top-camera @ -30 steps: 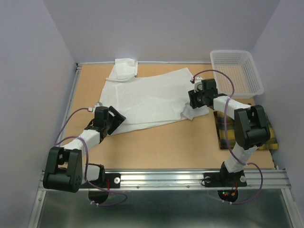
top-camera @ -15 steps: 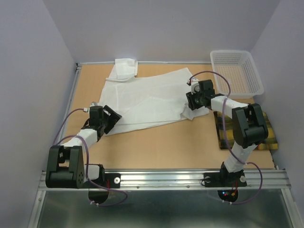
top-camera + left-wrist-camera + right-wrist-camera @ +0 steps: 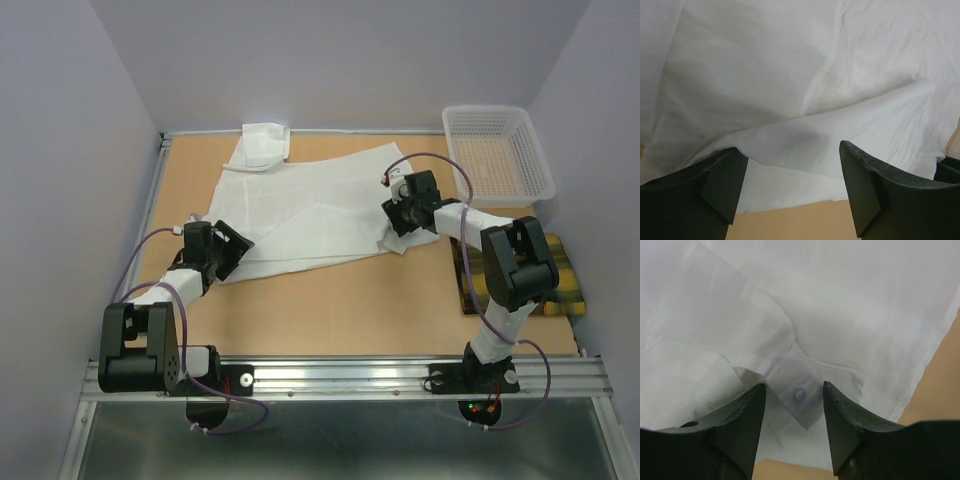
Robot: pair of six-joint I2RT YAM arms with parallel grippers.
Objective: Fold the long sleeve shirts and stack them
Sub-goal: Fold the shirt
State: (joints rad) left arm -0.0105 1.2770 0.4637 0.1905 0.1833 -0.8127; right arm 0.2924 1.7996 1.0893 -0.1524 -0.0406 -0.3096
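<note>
Two grippers bracket one garment, and both have their jaws apart with nothing pinched. The right gripper [image 3: 794, 387] stands at a middling width, its fingers straddling a buttoned cuff [image 3: 785, 377] whose small button [image 3: 799, 395] sits almost dead centre in the gap; whether the pads touch the cloth I cannot tell. The left gripper [image 3: 790, 150] is spread wide over a folded lower edge of the same white shirt [image 3: 320, 205], with bare table [image 3: 350, 300] showing just beneath the hem. Outward from there, the white shirt lies spread in the middle of the table, its long axis running roughly left to right and tilting toward the far right, so each gripper sits at one end of it: the left at the near-left corner, the right at the right-hand edge where the sleeve is bunched. The cuff lies directly below the right gripper, making that arm the nearer one for the sleeve fold, which probably needs only a short drop and a close. The plaid shirt [image 3: 565, 268] waits on the right, partly under the right arm, with the mesh basket [image 3: 497, 110] beyond it at the far right corner.
</note>
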